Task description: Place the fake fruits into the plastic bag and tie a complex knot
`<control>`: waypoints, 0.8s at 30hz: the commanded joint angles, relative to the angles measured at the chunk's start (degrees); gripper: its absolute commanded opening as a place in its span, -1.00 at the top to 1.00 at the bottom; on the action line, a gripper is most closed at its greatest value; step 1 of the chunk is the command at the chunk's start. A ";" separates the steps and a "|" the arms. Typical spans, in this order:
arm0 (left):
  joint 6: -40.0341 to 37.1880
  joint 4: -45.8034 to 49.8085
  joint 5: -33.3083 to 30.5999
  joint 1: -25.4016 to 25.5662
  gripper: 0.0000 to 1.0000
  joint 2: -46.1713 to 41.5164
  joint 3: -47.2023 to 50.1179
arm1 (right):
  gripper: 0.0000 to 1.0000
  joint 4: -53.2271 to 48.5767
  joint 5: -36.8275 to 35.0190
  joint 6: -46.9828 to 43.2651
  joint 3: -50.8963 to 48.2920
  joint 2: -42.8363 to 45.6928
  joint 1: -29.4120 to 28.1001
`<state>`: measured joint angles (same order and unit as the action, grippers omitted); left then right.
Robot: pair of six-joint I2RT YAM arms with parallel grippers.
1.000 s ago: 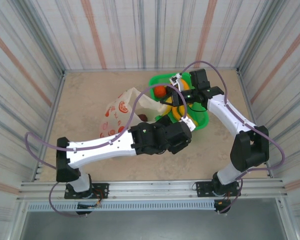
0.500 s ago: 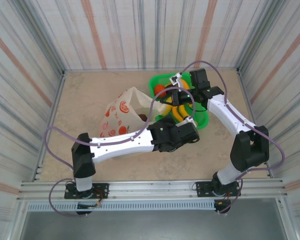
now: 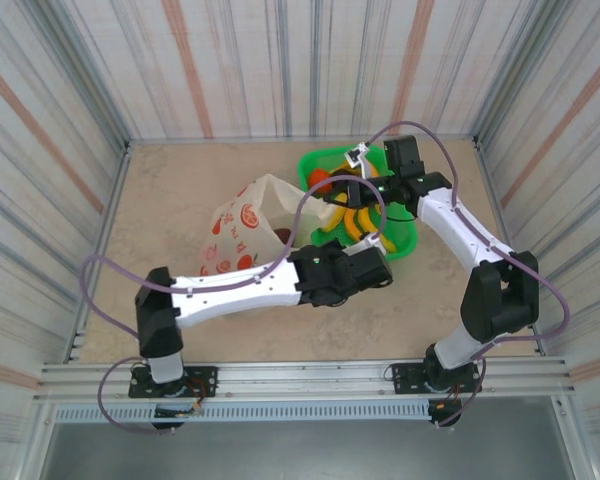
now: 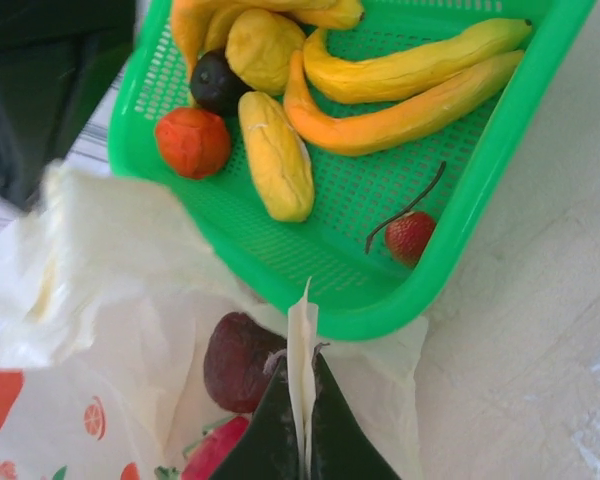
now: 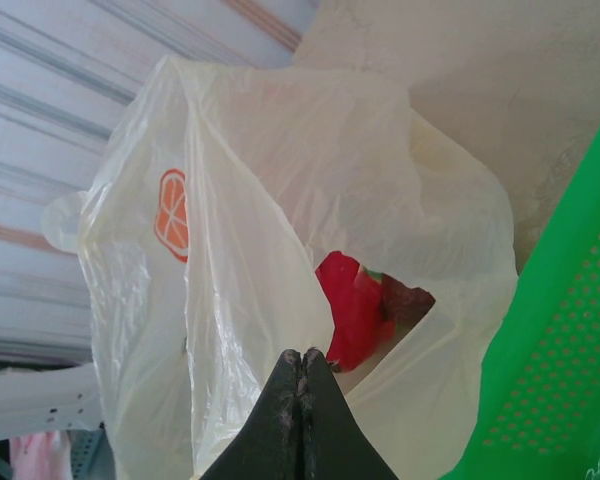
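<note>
On the beige surface (image 3: pixel 180 190) the left hand (image 4: pixel 305 385), its arm still reaching across, pinches the rim of the plastic bag (image 4: pixel 120 290) beside the green basket (image 4: pixel 310 255) toward the far edge, the right hand (image 5: pixel 300 358) seemingly clamping the far rim: mouth open, most fake fruits (image 4: pixel 275 160) still unloaded.

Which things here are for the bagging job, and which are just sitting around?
For the job:
- plastic bag, pinched by the left gripper
- bananas, orange fruit and strawberry, lying in the green basket
- dark red fruit, already in the bag

Just there:
- green basket, which merely holds fruit
- table
</note>
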<state>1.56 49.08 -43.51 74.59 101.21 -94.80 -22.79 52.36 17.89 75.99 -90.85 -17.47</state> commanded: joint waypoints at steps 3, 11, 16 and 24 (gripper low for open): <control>-3.27 -4.95 2.71 -0.90 1.00 -16.67 5.76 | 1.00 3.64 1.43 6.40 2.00 2.39 1.07; -3.65 -11.26 23.54 -14.27 1.00 -39.74 13.74 | 1.00 11.88 3.05 20.63 2.67 6.37 4.66; -4.21 -9.96 34.01 -25.66 1.00 -46.43 12.61 | 1.00 19.53 4.44 29.64 4.23 7.10 5.96; -2.67 -10.46 56.61 -49.24 1.00 -47.62 8.74 | 1.00 27.40 3.42 38.54 8.64 6.87 7.01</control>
<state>-1.52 40.82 0.54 30.41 53.69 -83.29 -0.60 55.55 51.20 81.08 -85.32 -11.46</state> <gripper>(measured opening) 0.048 0.043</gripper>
